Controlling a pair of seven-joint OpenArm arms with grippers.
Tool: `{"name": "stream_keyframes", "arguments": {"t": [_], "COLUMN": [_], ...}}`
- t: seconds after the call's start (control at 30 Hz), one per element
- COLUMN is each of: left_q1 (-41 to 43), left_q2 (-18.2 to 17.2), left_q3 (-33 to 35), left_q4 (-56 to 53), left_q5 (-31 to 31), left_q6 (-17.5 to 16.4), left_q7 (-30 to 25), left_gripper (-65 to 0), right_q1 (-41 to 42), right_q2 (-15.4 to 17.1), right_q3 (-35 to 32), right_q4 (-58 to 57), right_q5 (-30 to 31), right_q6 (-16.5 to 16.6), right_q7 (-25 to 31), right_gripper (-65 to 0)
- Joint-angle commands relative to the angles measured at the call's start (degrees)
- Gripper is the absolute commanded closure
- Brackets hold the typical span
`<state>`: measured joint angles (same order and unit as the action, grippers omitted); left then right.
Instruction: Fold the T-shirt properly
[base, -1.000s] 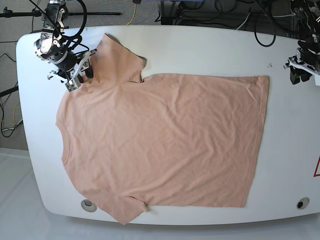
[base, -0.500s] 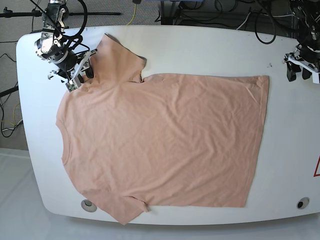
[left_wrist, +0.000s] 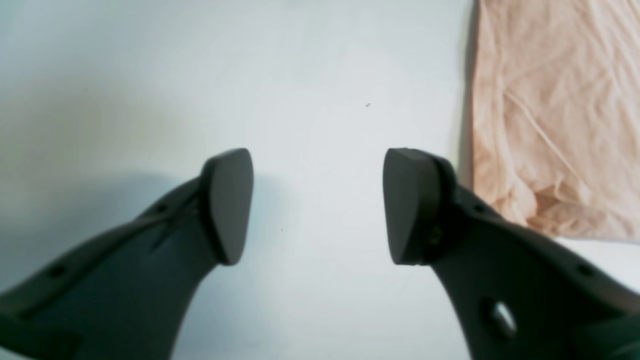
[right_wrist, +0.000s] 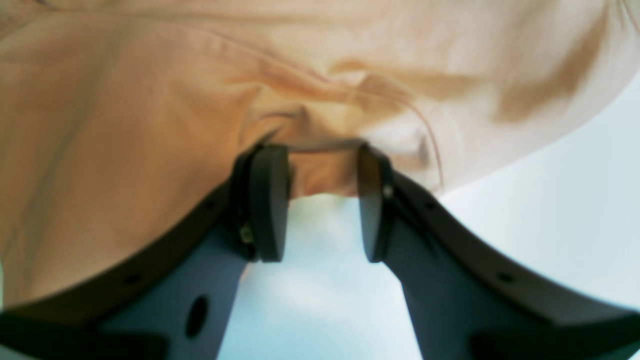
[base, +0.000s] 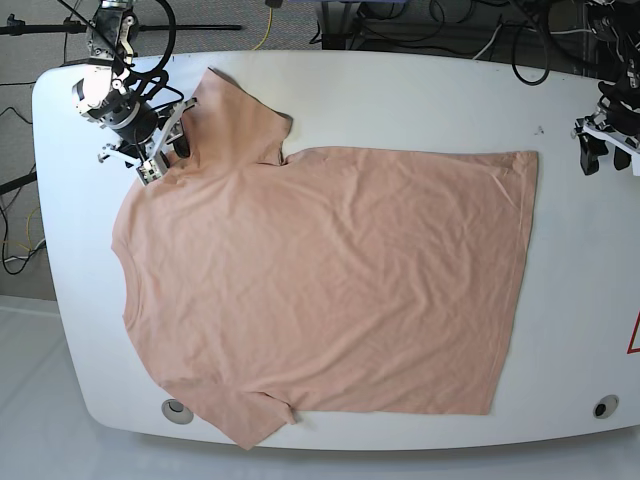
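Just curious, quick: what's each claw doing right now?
Left gripper: open, holding nothing.
Right gripper: open around the T-shirt edge.

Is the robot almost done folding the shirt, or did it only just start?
Only just starting. The T-shirt lies spread flat on the table, with no fold made. The right gripper has its fingers around the shirt's edge near the shoulder, though they aren't pinched shut. The left gripper is open above bare table, beside the hem corner. All the folding is left.

Right pincer (base: 168, 152) slightly nearer the middle of the table; left pincer (base: 600, 160) shifted marginally outward.
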<state>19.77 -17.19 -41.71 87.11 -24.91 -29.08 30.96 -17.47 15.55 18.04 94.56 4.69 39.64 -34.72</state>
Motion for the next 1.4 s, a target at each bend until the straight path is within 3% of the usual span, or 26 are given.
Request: {"name": "stream_keyframes", "arguments": {"t": [0.0,0.2,0.53,0.6,0.67,0.8,0.93,1.2,1.37], "left_q1": [-0.8,-1.6,-2.3,-2.1,-1.2,-1.0,-1.1,-2.2,-3.5], "left_q2": [-0.3,0.2,0.1,0.3,1.0,0.9,1.0,1.1,1.3], "left_q3": [2.6,5.0,5.3,5.0,4.9,4.8,4.8,4.9,6.2], "left_q4": [1.5,1.4,-0.4,-0.3,0.3,0.4,0.0,-1.6,-1.9], "left_q5": [-1.8,-2.5,-1.8,-1.9,-1.7,-1.6,-1.5,-2.7,-2.4], "left_q6": [1.4,1.8,0.9,0.9,1.0,0.9,0.8,0.7,0.5], "left_q7": [-0.4,0.6,0.1,0.1,-0.4,-0.7,-0.8,0.9,2.9], "left_gripper": [-32.1,-28.1,-30.6,-29.7,-26.8,-24.9,-24.0,-30.7,-31.0], "right_q1": [0.0,0.0,0.4,0.4,0.6,1.0,1.1,1.1,1.2], "right_q2": [0.6,0.5,1.0,1.0,0.8,0.7,0.7,0.7,0.7], "right_q3": [0.6,0.8,0.7,0.7,0.5,0.5,0.5,-0.1,0.2], "right_q4": [0.2,0.4,0.0,0.0,-0.1,0.0,-0.1,-0.1,-0.3], "right_q5": [-0.4,0.0,0.4,0.4,0.4,0.5,0.4,0.4,0.5], "right_q6": [0.4,0.4,0.4,0.4,0.4,0.4,0.4,0.2,0.2], "right_q7": [-1.7,-1.7,-1.1,-1.1,-0.8,-1.2,-1.4,-1.4,-1.3], "right_gripper": [-23.2,-23.3,-22.5,-20.3,-9.9,0.0,0.0,-2.7,-3.0]}}
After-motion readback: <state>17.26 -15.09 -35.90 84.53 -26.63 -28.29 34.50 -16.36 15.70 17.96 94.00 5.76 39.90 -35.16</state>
